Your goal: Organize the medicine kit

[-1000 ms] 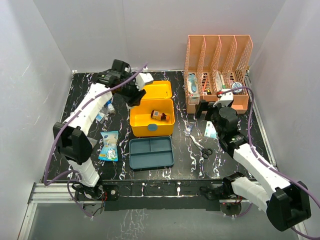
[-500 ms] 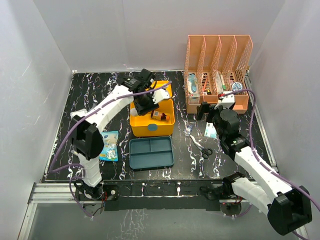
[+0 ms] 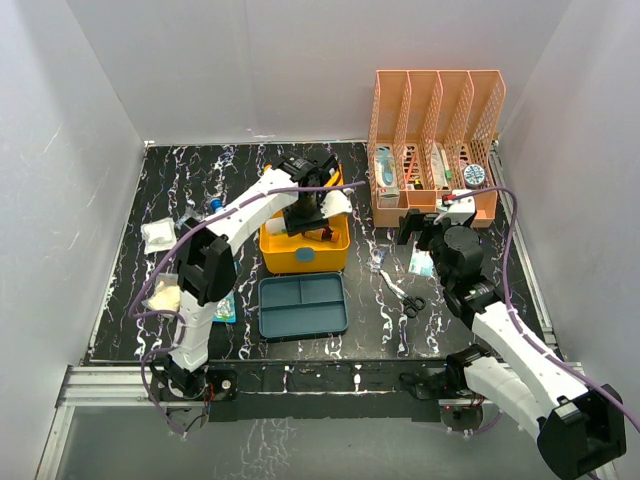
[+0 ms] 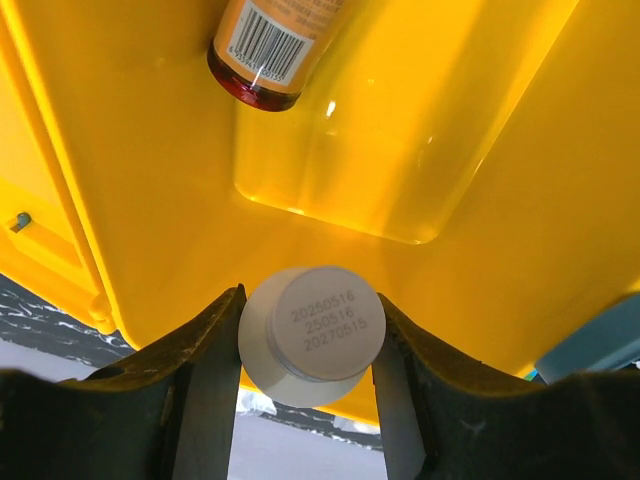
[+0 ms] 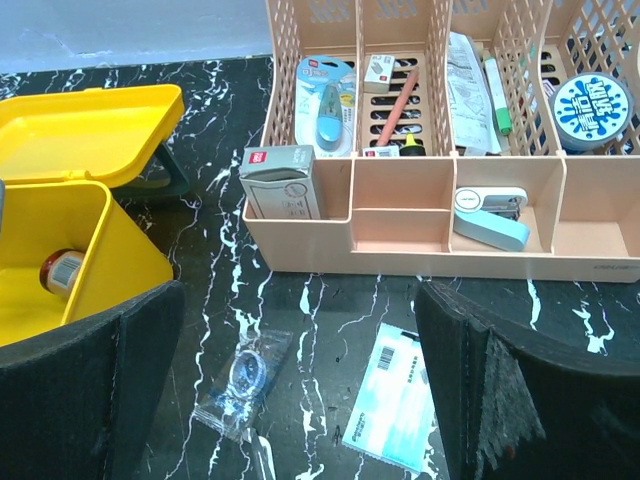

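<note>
The medicine kit (image 3: pixel 304 256) is a yellow box, open, with its lid (image 3: pixel 322 178) tipped back. A brown bottle (image 4: pixel 275 40) lies inside it. The teal divided insert tray (image 3: pixel 303 306) lies on the table in front of the box. My left gripper (image 3: pixel 318 212) hovers over the box, shut on a white bottle (image 4: pixel 312 335) with a date-stamped end, held just above the yellow floor (image 4: pixel 330 150). My right gripper (image 3: pixel 413 222) is open and empty, above a small clear packet (image 5: pixel 240 385) and a blue-white sachet (image 5: pixel 395 395). The kit also shows in the right wrist view (image 5: pixel 130 250).
The orange mesh rack (image 3: pixel 435 150) stands at the back right, holding stationery and boxes. Scissors (image 3: pixel 412 303) lie right of the tray. White packets (image 3: pixel 157 233) and a blue packet (image 3: pixel 225 308) lie at the left, near the left arm.
My left arm has come lower over the yellow box, carrying the white bottle. The right arm has barely moved.
</note>
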Available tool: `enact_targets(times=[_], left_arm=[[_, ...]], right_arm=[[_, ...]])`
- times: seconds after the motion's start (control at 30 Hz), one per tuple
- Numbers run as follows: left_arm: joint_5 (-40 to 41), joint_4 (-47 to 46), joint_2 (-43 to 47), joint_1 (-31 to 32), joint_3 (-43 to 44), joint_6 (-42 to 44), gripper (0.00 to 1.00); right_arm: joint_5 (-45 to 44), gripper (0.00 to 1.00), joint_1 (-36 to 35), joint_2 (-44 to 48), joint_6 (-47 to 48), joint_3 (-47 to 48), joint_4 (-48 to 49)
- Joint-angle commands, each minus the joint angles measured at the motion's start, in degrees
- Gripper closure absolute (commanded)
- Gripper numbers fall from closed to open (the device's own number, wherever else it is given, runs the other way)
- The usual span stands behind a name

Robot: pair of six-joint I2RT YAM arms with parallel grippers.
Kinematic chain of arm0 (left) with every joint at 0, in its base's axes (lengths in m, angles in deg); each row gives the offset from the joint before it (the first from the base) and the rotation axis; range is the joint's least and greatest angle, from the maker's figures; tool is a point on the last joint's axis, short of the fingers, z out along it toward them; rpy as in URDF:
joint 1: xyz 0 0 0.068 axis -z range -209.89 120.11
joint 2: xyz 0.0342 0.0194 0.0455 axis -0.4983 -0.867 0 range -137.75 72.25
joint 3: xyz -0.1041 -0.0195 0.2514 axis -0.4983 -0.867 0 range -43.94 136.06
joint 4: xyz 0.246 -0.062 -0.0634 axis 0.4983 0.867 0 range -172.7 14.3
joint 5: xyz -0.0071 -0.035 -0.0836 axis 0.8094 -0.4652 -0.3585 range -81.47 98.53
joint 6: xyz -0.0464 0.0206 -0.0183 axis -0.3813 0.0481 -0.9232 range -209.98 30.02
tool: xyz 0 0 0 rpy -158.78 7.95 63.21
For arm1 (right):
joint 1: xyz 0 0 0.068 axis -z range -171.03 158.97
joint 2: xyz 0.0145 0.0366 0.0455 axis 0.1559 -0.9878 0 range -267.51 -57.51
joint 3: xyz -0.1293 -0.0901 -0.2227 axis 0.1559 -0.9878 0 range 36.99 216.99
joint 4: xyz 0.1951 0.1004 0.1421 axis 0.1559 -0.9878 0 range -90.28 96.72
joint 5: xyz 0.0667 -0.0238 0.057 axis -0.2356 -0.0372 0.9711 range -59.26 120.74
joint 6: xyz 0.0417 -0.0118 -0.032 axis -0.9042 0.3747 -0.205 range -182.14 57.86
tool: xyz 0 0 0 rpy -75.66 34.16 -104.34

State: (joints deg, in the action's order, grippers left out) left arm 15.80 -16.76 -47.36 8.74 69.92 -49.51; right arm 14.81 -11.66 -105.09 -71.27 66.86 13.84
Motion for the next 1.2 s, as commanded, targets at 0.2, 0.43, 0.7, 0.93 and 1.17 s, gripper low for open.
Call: enact_targets(times=[0.2, 0.43, 0.7, 0.93, 1.17], left_arm=[[7.48, 9.34, -2.83, 2.27, 4.31, 1.59, 1.0], [7.29, 12.6, -4.82, 3.1, 6.48, 1.22, 0.71], [6.24, 12.75, -4.84, 3.38, 7.45, 0.93, 0.43], [5.08, 13.04, -4.72, 3.51, 9.71, 0.55, 0.39], [4.84, 6.02, 0.96, 2.92, 19.78, -1.62, 0.35]], right_arm=[[-2.28, 0.02, -0.3, 3.27, 0.77, -1.82, 1.79], [-3.02, 0.02, -0.28, 4.41, 1.28, -1.75, 0.86], [-3.25, 0.02, -0.3, 4.68, 1.61, -1.49, 0.37], [-3.24, 0.02, -0.29, 4.55, 1.68, -1.04, 0.0], [-3.11, 0.02, -0.3, 3.95, 2.86, 0.48, -0.86]])
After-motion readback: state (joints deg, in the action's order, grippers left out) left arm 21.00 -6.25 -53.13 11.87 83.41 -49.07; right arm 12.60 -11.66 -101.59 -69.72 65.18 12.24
